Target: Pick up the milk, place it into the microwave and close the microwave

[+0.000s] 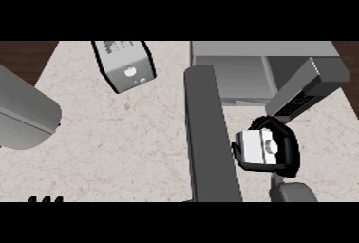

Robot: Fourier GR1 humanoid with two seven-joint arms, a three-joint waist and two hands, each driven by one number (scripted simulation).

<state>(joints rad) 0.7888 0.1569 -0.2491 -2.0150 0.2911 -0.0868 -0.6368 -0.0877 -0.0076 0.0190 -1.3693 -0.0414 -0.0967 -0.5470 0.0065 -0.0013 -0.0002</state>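
Black fingered right hand (284, 142) on a grey forearm (293, 192); black left hand (45, 199) fingertips at the lower edge.

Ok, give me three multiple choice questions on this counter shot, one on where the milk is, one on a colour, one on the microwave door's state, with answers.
1. Where is the milk carton?
A. Inside the microwave
B. In the right robot hand, in front of the microwave
C. At the counter's left edge

2. What colour are the robot hand's fingers?
A. Black
B. White
C. Red

3. How does the microwave door stand?
A. Shut
B. Taken off
C. Swung open

Answers:
1. B, since black fingers curl round the white carton on the near side of the open cavity.
2. A, since the fingers wrapped round the carton are black, as are the left robot hand fingertips at the view's lower left edge.
3. C, since the grey door juts out toward the viewer and the cavity shows.
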